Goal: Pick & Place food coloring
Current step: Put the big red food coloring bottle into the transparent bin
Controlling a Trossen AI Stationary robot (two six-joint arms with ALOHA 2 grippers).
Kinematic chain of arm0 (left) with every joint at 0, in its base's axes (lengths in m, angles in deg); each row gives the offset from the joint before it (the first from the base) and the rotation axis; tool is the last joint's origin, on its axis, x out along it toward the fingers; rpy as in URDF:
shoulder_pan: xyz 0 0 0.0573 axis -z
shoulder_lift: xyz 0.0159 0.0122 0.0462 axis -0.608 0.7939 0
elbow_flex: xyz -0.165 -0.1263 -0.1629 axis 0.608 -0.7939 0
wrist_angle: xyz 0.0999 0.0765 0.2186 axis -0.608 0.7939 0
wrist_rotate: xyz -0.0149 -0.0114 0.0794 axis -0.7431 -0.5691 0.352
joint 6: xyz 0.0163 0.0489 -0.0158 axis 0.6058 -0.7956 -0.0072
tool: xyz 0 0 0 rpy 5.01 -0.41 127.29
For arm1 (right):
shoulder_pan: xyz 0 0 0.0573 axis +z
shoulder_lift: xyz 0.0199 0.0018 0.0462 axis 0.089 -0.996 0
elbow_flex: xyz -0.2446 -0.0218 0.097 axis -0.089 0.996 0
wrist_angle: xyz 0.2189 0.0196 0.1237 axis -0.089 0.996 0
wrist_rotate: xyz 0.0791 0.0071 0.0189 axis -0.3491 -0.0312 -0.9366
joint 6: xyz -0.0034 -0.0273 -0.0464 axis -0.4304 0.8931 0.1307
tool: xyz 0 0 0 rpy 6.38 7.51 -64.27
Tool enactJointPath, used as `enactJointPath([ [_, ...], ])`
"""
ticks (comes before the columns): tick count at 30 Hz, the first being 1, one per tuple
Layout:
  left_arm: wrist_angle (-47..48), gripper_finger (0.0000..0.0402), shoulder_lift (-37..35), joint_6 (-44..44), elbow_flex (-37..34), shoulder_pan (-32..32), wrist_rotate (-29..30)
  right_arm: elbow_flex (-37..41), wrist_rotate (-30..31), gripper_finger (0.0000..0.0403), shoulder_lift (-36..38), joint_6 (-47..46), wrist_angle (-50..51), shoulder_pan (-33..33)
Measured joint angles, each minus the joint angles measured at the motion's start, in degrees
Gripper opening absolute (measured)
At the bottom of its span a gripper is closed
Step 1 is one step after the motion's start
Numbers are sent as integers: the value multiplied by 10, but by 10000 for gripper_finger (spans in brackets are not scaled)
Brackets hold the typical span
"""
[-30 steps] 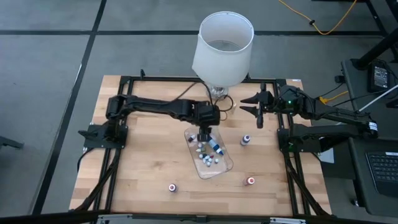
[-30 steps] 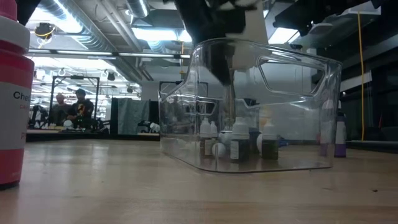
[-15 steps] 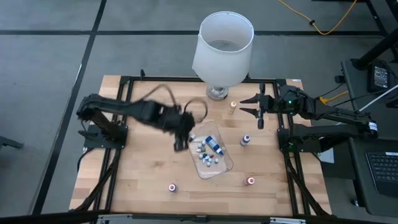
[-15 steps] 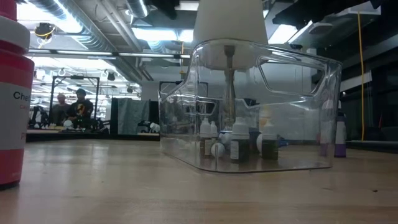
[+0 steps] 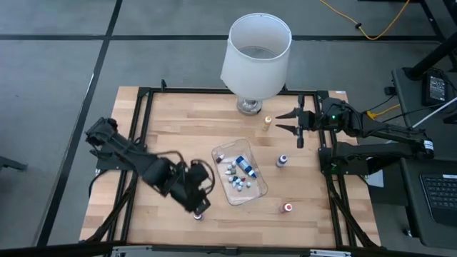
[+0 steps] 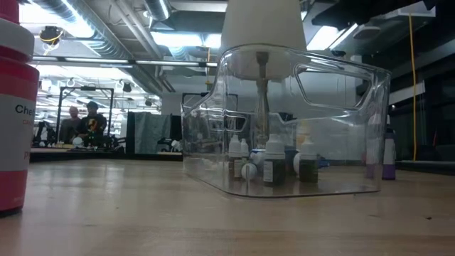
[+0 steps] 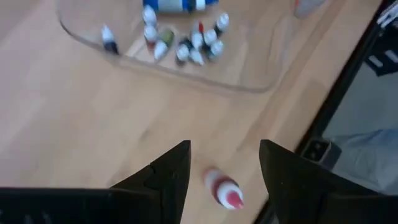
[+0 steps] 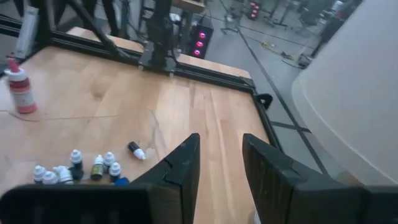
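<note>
1. Clear rectangular plastic tray (image 5: 258, 191) mid-table already holds roughly ten tiny food-coloring bottles (image 5: 237, 175).
2. Left gripper (image 7: 221, 171), fingers spread and empty, hovers over a red-capped bottle (image 7: 224, 190) standing upright.
3. Right gripper (image 5: 287, 121) waits released; several bottles remain outside.

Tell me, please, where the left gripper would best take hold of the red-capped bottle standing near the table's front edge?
Probably around the body, just below the cap, coming straight down. The red-capped bottle stands upright and alone on the table, and the left gripper hangs open above it with a finger on either side. The cap narrows toward its tip, so the wider body looks the surer hold.
</note>
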Motion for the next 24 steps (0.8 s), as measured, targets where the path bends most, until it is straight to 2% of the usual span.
enactJointPath([
  [2, 6, 185, 15, 20, 0, 17, -9, 0, -15, 123, 1, 0, 0, 3],
  [6, 17, 185, 54, 42, 0, 40, -74, 0, -37, 123, 2, -3, 0, 10],
  [8, 9, 188, 71, 46, 0, 52, -88, 0, -38, 123, 2, -16, 0, 14],
  [12, 7, 211, 97, 47, 0, 72, -82, 0, -38, 123, 2, -41, 1, 19],
  [20, 7, 298, 139, 41, 0, 84, -55, 0, -38, 123, 2, -43, 2, 21],
  [24, -15, 326, 169, 10, 0, 81, -52, 0, -38, 123, 2, -45, 3, 21],
])
